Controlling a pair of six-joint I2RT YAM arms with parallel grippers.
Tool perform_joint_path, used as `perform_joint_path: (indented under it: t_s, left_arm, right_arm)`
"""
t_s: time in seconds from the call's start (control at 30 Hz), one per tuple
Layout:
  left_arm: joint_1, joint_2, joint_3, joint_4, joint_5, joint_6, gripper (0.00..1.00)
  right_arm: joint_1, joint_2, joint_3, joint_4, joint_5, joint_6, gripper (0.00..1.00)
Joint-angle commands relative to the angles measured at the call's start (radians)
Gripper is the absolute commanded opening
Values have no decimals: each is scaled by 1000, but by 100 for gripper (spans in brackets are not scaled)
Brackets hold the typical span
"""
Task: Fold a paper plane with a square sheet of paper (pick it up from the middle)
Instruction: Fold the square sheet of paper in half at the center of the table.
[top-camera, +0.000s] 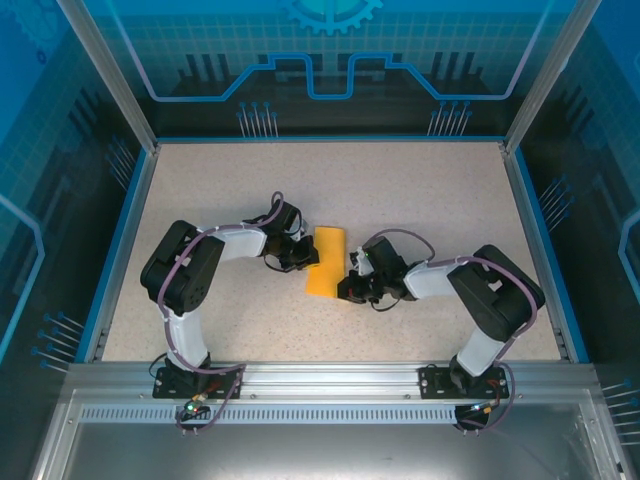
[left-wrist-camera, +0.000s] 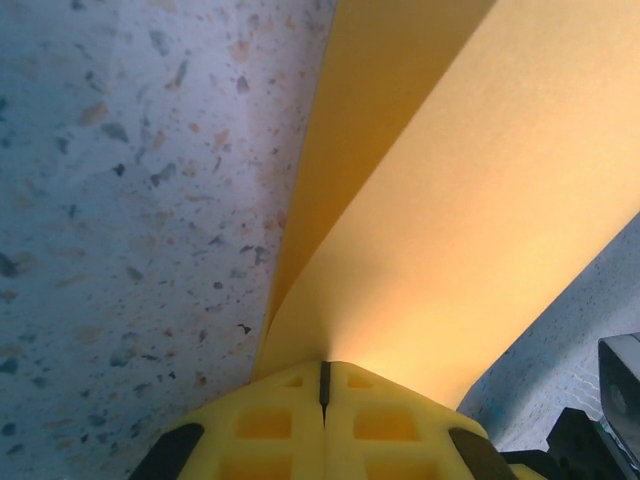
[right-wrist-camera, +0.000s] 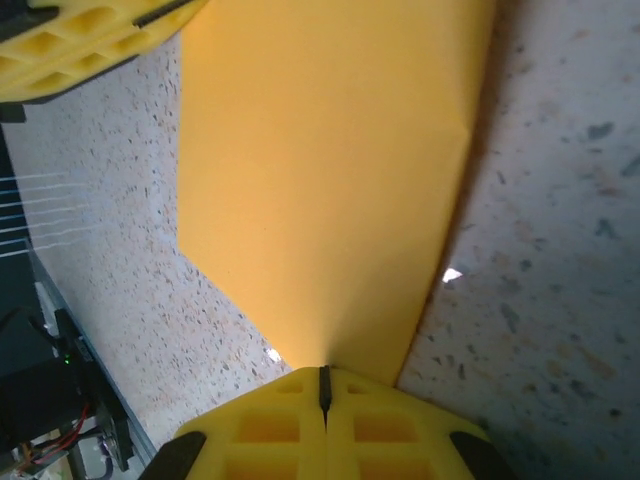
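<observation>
The square sheet of paper (top-camera: 327, 262) is orange-yellow and lies folded over into a narrow strip at the middle of the table. My left gripper (top-camera: 306, 256) is at its left edge, shut on the paper. In the left wrist view two layers of the paper (left-wrist-camera: 470, 200) fan out from the closed yellow fingertips (left-wrist-camera: 323, 368). My right gripper (top-camera: 352, 281) is at the strip's lower right, also shut on it. The right wrist view has the paper (right-wrist-camera: 320, 170) running out flat from its pinched fingertips (right-wrist-camera: 323, 375), with the left gripper's yellow fingers (right-wrist-camera: 85, 45) at the far corner.
The speckled beige table (top-camera: 420, 200) is bounded by a blue rim and transparent enclosure walls (top-camera: 540, 200). Both arm bases are bolted to the aluminium rail (top-camera: 330, 378) at the near edge. Cables and dark hardware (right-wrist-camera: 40, 400) lie beyond the table edge.
</observation>
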Motion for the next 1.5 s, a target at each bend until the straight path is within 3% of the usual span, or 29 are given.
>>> perform_joint_path:
  t_s: [0.0, 0.2, 0.27, 0.5, 0.67, 0.8, 1.13, 1.47]
  left_arm:
    - [-10, 42, -31, -112, -85, 26, 0]
    - [-10, 43, -30, -116, -87, 31, 0]
    - [-10, 41, -31, -116, -86, 32, 0]
    - [-10, 44, -37, -122, -86, 40, 0]
    - [-10, 44, -36, -120, -86, 37, 0]
    - [-10, 46, -35, -125, -90, 42, 0]
    - [-10, 51, -35, -128, -91, 45, 0]
    - [-10, 52, -38, -128, -91, 46, 0]
  right_arm:
    - [23, 12, 52, -146, 44, -42, 0]
    - [9, -92, 108, -233, 90, -55, 0]
    - [-24, -105, 106, -185, 61, -41, 0]
    - [-93, 7, 157, -73, -41, -40, 0]
    - [-108, 77, 140, -61, 41, -28, 0]
    - [-124, 123, 109, -25, 34, -14, 0]
    - [-140, 50, 161, -45, -22, -28, 0]
    - [-178, 126, 203, -36, -62, -46, 0]
